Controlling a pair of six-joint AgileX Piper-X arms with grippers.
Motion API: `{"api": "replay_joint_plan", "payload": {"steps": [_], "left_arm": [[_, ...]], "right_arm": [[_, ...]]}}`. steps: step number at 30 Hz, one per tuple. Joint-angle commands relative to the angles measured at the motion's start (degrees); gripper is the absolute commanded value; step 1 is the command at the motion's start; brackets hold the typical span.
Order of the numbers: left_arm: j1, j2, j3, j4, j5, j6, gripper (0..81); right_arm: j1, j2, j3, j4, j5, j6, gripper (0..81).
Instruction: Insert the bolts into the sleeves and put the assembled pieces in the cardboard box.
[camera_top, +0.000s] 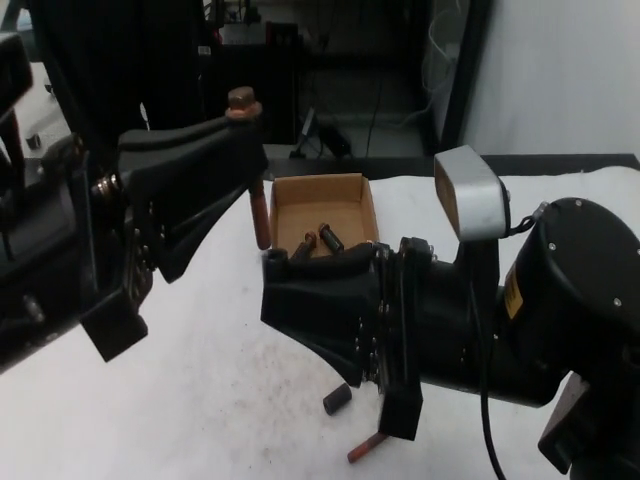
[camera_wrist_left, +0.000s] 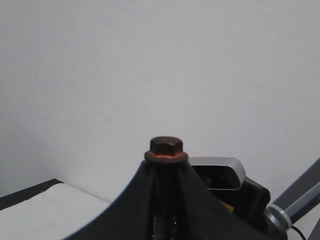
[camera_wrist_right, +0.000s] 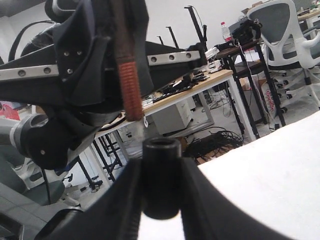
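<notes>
My left gripper (camera_top: 248, 150) is shut on a rusty bolt (camera_top: 260, 212) held upright, its hex head (camera_wrist_left: 166, 148) on top between the fingers (camera_wrist_left: 135, 200). My right gripper (camera_wrist_right: 161, 202) is shut on a dark sleeve (camera_wrist_right: 161, 170) with its open end facing up. In the right wrist view the bolt's threaded tip (camera_wrist_right: 132, 95) hangs just above the sleeve's mouth, apart from it and slightly off to one side. The cardboard box (camera_top: 290, 195) stands behind both grippers with two dark pieces (camera_top: 328, 238) inside. The right gripper (camera_top: 275, 270) sits at the box's near edge.
A loose dark sleeve (camera_top: 337, 398) and a loose rusty bolt (camera_top: 367, 447) lie on the white bench top (camera_top: 200, 400) in front of the right arm. The bench's dark back edge (camera_top: 560, 160) runs behind the box.
</notes>
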Motion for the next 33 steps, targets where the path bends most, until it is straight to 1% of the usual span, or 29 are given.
{"api": "replay_joint_plan", "payload": {"steps": [1,11,21,28,33], "left_arm": [[-0.97,0.07,-0.12,-1.13,-0.55,-0.31,0.2],[-1.33,0.07,-0.12,-0.92,-0.55,-0.31,0.2],[-1.33,0.07,-0.12,-0.67,-1.52,1.42,0.2],[-1.33,0.07,-0.12,-0.67,-2.15,1.42,0.2],[-1.33,0.07,-0.12,-0.67,-2.15,1.42,0.2]], "right_arm": [[0.23,-0.35,-0.18,-1.22,0.5,0.24,0.8],[0.19,-0.35,-1.78,-1.22,0.27,0.24,0.8],[0.19,-0.35,-1.94,-1.22,-3.43,0.69,0.8],[0.19,-0.35,-1.94,-1.12,-4.54,0.69,0.8],[0.19,-0.35,-1.94,2.82,-4.52,0.01,0.8]]}}
